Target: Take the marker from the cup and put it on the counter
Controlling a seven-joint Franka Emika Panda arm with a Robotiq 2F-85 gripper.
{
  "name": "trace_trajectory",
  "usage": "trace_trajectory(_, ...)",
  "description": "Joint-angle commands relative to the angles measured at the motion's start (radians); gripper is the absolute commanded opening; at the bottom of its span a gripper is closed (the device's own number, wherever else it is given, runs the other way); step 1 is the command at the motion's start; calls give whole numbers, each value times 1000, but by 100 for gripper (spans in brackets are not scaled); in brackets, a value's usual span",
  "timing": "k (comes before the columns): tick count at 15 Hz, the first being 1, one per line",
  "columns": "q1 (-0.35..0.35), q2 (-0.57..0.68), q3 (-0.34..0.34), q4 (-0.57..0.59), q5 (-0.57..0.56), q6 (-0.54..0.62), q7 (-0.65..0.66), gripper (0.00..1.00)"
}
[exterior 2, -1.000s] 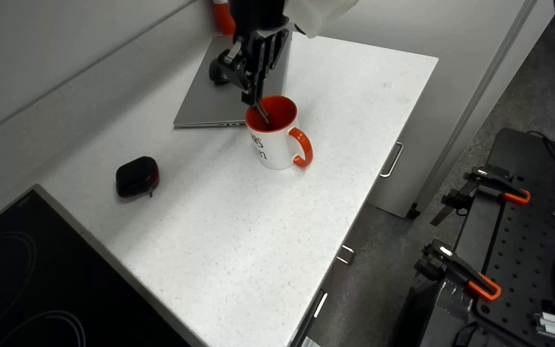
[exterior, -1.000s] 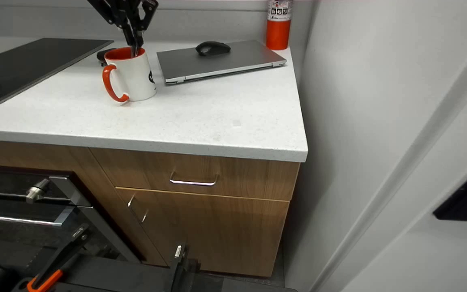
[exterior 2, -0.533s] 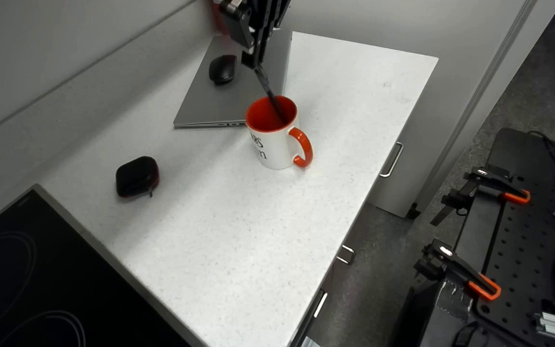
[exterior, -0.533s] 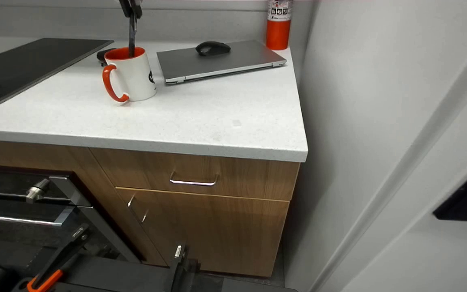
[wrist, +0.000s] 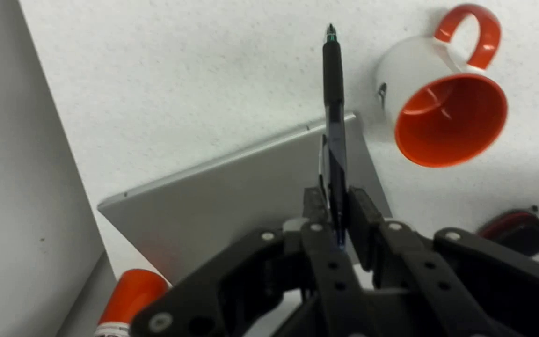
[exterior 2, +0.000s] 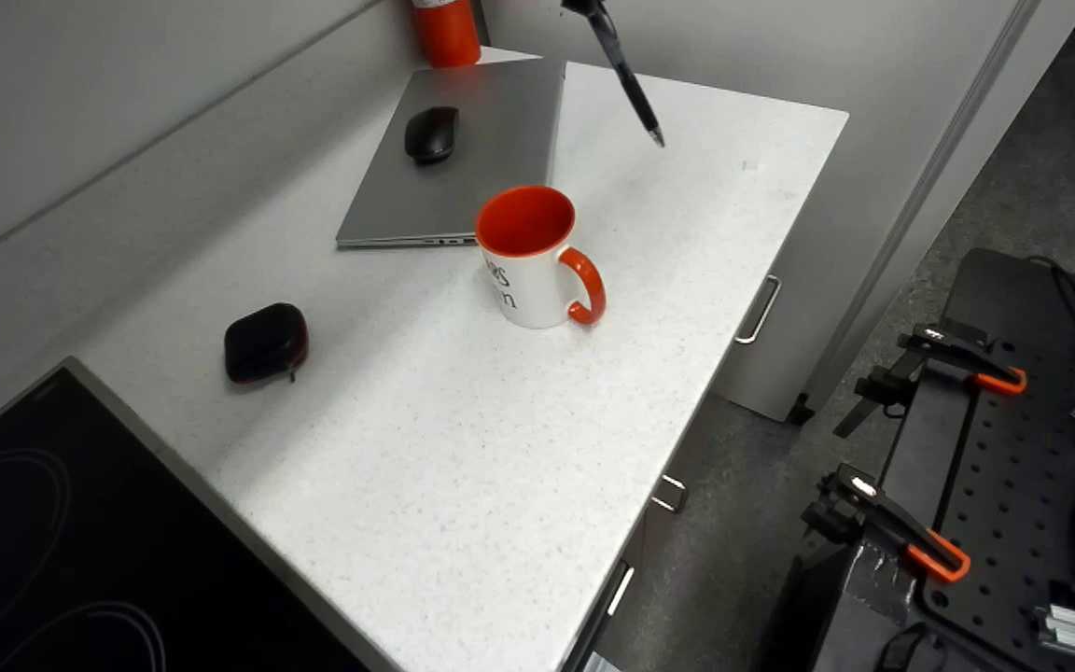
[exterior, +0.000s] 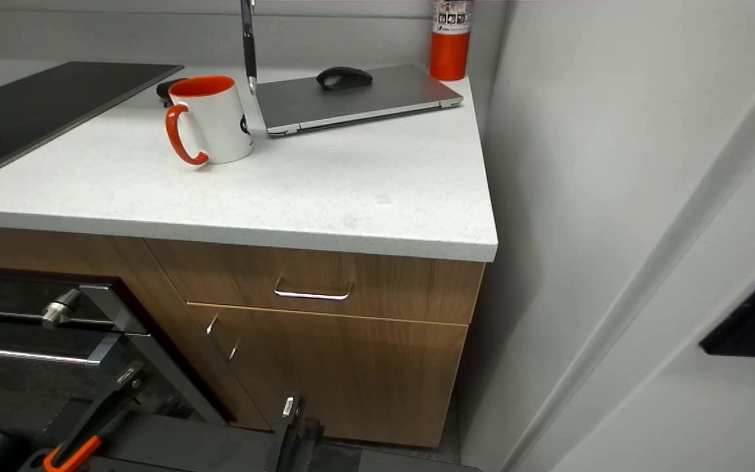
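We now have the pen (wrist: 336,135) out of the mug (exterior 2: 537,282), no longer dipping inside; the gripper (wrist: 338,201) pinches its upper end and holds it tip-down above the worktop (exterior 2: 463,448). We judge extraction complete; laying the pen down remains

I can see a closed grey laptop (exterior 2: 491,173) with a black mouse (exterior 2: 431,134) lying on it. A red canister (exterior: 449,56) with a white label (exterior: 453,16) stands near its far end. A small black case (exterior 2: 266,343) sits near the dark glass cooktop (exterior 2: 113,546); lower down is a wood-fronted drawer (exterior: 325,267) with a metal handle (exterior: 312,295).
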Motion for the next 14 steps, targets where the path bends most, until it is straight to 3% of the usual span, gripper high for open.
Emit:
trace_trajectory(1,-56,101,37,18,-186,-36,132,4)
trace_trajectory(6,-49,302,39,85,-380,-66,322,4)
trace_trajectory(12,-12,439,-9,171,-406,-83,404,4)
trace_trajectory(13,-10,444,-16,176,-398,-80,404,42)
trace_trajectory(14,-9,448,-22,180,-392,-74,405,43)
